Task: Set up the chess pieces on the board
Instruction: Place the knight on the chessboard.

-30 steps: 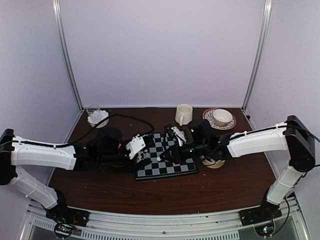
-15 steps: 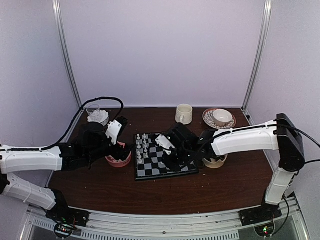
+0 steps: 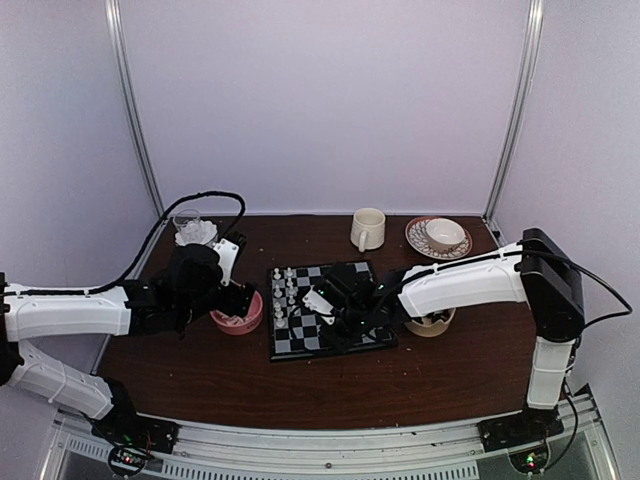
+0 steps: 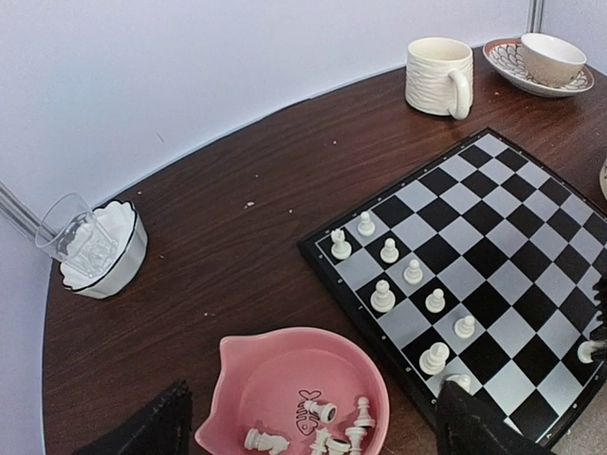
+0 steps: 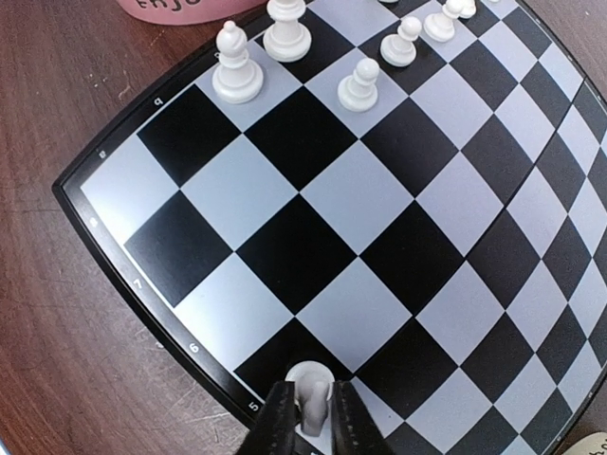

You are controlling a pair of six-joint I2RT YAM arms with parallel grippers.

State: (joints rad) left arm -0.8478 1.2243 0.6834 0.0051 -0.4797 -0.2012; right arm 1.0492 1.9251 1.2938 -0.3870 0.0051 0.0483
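Spreading across the frame, the dark table (image 3: 450, 380) bore the board (image 3: 300, 345) flat at its middle, with white pieces (image 4: 384, 251) in two short rows along its left side. The pink bowl (image 4: 237, 365) sat just beside that side, probably so the spare pieces (image 4: 322, 412) in it were a short reach from their squares. The left gripper (image 4: 313, 417) hung over the bowl, jaws spread wide with nothing between them, seemingly ready to pick. The right gripper (image 5: 311, 417) was closed narrowly on one white piece (image 5: 308, 384), standing it upright on an edge square. Only the wrist views showed that grip, since from above the arm hid it. Only the left wrist view showed the bowl's contents.
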